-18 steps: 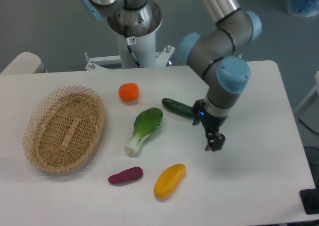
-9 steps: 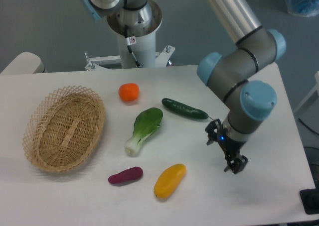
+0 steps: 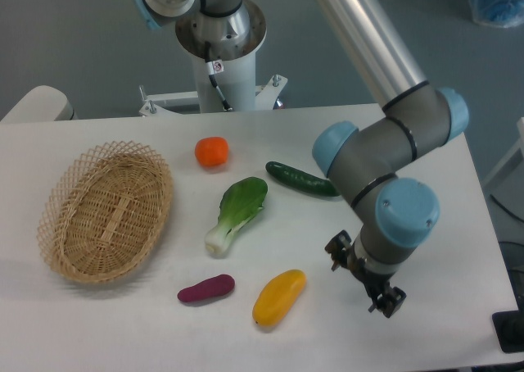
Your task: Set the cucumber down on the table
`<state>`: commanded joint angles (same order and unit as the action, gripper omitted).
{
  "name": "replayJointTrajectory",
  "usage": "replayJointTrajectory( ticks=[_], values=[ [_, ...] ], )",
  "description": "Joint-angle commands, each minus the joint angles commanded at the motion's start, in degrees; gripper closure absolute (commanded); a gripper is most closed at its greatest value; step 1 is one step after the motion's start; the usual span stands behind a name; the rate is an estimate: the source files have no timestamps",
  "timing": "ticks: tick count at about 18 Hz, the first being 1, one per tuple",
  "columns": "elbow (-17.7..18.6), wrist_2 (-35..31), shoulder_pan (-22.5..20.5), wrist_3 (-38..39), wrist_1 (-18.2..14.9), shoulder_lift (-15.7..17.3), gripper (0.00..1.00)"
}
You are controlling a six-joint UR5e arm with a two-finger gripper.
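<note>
Cucumber (image 3: 300, 179): dark green skin, glossy, faint highlights. Table (image 3: 246, 331): white, smooth, matt, soft sheen only. Basket (image 3: 106, 210): woven wicker, rough open weave, dull tan. Mango (image 3: 278, 297): yellow, smooth, waxy shine. Bok choy (image 3: 237, 212): leafy, matt green, pale stem slightly glossy. Arm (image 3: 385, 175): grey satin metal tube, blue plastic joint caps. Gripper (image 3: 385, 300): black, matt, hard finish.

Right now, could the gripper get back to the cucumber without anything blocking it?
Probably yes. The cucumber lies exposed on the table, apart from the bok choy; the gripper hangs nearer the front edge.
</note>
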<state>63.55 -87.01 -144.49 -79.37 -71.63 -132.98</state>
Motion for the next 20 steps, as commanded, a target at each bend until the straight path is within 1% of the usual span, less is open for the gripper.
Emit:
replayJointTrajectory(
  ticks=[3, 9, 11, 16, 20],
  values=[
    [-1.2, 0.0, 0.0, 0.9, -0.4, -0.7, 0.0],
    [-0.6, -1.4, 0.3, 0.8, -0.4, -0.7, 0.0],
    [-0.6, -3.2, 1.1, 0.7, -0.2, -0.8, 0.0],
    [0.6, -3.1, 1.6, 0.6, 0.3, -0.4, 0.0],
    [0.7, -2.9, 1.7, 0.4, 0.5, -0.4, 0.0]
  ],
)
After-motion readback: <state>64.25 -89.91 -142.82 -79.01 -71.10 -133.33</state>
